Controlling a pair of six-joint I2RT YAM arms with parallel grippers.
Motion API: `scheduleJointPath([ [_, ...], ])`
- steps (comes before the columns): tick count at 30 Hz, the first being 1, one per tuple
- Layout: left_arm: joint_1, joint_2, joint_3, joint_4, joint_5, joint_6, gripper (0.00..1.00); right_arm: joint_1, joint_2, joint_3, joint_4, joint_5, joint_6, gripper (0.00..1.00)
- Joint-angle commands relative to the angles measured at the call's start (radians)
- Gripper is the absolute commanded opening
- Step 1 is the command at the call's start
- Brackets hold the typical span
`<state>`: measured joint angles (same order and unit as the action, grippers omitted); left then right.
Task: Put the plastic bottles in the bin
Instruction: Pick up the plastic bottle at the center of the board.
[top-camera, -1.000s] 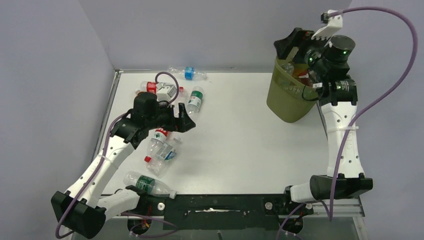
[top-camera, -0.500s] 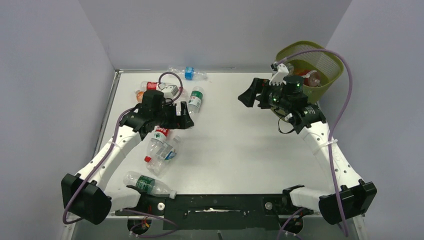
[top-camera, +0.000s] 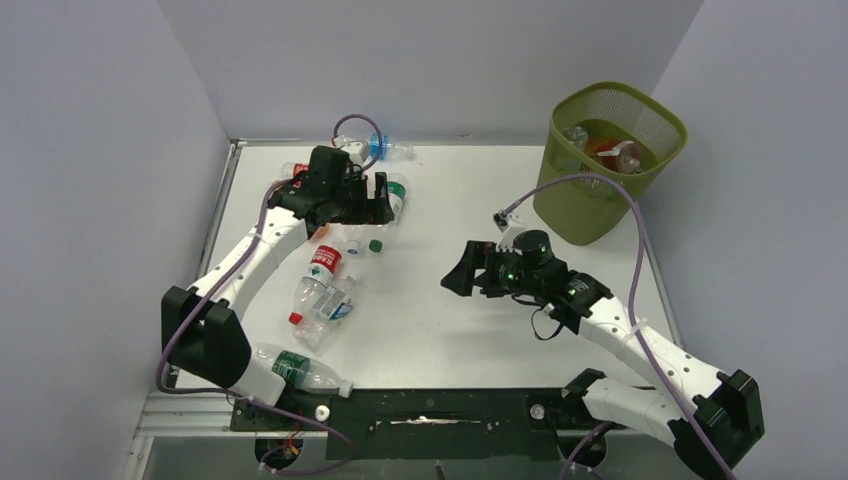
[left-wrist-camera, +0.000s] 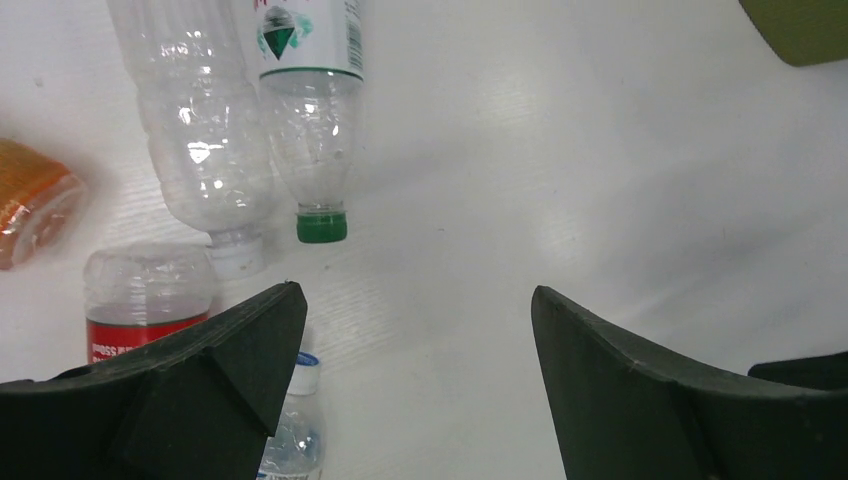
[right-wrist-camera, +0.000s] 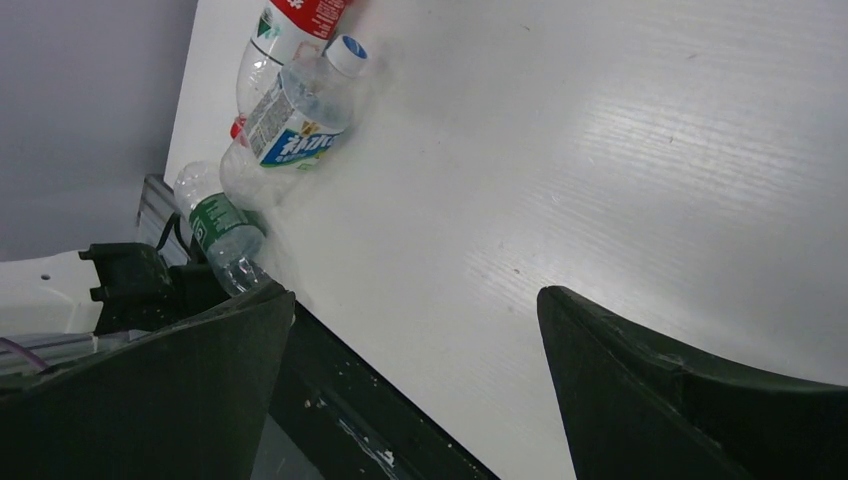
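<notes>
Several plastic bottles lie on the left of the white table: a blue-labelled one at the back, a red-labelled one, a blue-and-white one and a green-labelled one near the front edge. My left gripper is open and empty over a green-capped bottle and a white-capped clear bottle. My left gripper has bare table between its jaws. My right gripper is open and empty above the table's middle, and it also shows in the right wrist view. The olive-green bin stands upright at the back right with bottles inside.
An orange bottle and a red-labelled bottle lie left of my left gripper. The black front rail runs along the table's near edge. Grey walls close in the back and both sides.
My right arm came away from the bin and swung down and left to the table's middle. My left arm moved toward the back. The bin stayed upright.
</notes>
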<state>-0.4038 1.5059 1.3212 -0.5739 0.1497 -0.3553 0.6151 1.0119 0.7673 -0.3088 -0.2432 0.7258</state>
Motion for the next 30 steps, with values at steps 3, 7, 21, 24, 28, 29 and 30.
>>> scheduleJointPath([
  [3, 0.005, 0.072, 0.111, 0.011, -0.118, 0.072, 0.84, 0.037, -0.058, -0.055, 0.117, 0.056, 0.075, 0.98],
  [7, 0.005, 0.117, 0.128, 0.016, -0.154, 0.09, 0.84, 0.037, -0.073, -0.082, 0.108, 0.055, 0.078, 0.98],
  [21, 0.003, 0.261, 0.185, 0.043, -0.23, 0.155, 0.82, 0.038, -0.061, -0.092, 0.106, 0.057, 0.085, 0.98],
  [24, -0.001, 0.283, 0.189, 0.059, -0.205, 0.16, 0.82, 0.038, -0.057, -0.092, 0.108, 0.059, 0.085, 0.98],
  [28, -0.026, 0.31, 0.207, 0.076, -0.183, 0.159, 0.81, 0.038, -0.046, -0.092, 0.118, 0.059, 0.092, 0.98],
  [29, -0.028, 0.32, 0.215, 0.076, -0.172, 0.153, 0.81, 0.038, -0.042, -0.088, 0.12, 0.058, 0.095, 0.98],
  [30, -0.031, 0.324, 0.218, 0.083, -0.173, 0.149, 0.81, 0.038, -0.039, -0.085, 0.121, 0.056, 0.095, 0.98],
])
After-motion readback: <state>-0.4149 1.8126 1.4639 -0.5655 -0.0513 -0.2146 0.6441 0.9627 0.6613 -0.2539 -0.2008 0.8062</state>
